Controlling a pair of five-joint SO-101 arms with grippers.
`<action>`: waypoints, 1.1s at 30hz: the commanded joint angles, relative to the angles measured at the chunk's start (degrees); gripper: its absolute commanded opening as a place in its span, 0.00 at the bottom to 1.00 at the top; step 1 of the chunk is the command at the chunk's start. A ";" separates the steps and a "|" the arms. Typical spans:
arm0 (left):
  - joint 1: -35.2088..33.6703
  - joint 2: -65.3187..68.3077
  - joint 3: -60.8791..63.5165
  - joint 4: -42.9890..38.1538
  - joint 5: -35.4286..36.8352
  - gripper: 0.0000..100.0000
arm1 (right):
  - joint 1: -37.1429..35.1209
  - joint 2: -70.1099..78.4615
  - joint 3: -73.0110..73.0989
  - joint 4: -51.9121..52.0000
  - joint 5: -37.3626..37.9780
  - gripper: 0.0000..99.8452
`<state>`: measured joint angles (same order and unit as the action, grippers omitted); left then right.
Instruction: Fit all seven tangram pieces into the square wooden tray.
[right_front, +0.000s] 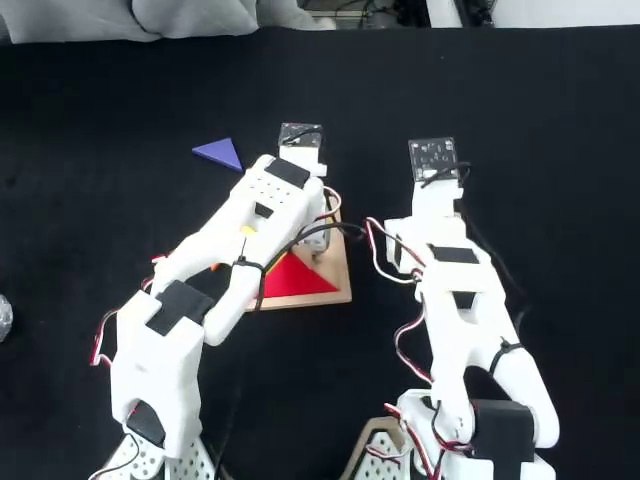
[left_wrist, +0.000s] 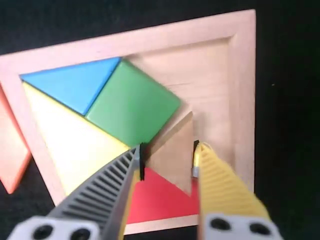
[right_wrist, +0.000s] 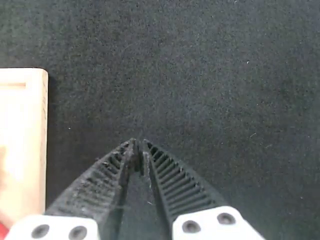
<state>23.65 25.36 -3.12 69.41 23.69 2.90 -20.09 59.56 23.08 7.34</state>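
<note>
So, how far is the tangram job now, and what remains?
Done: the blue triangle, green square, yellow triangle and red triangle lie in the tray. In hand: the left hand is opening around a wood-coloured piece over the tray's bare part. Remaining: the orange piece beside the tray and the indigo triangle on the table. The right hand is shut.

Left arm sprawls across the wooden tray, blocking it from above; left end effector is opening around a wood-coloured piece beside the green square, bare floor beyond.
</note>
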 joint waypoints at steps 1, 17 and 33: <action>0.13 -0.35 -2.51 -0.44 1.85 0.26 | -1.93 0.13 -2.95 -0.79 0.18 0.01; -0.84 -3.16 -4.09 0.00 -3.34 0.29 | -1.76 0.13 -2.95 -0.70 0.18 0.01; 6.64 -5.71 4.44 -10.99 -6.86 0.04 | 5.27 0.04 -4.18 -1.14 -5.45 0.01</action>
<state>29.10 19.91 1.89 59.12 15.69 7.47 -20.09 58.59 23.08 2.51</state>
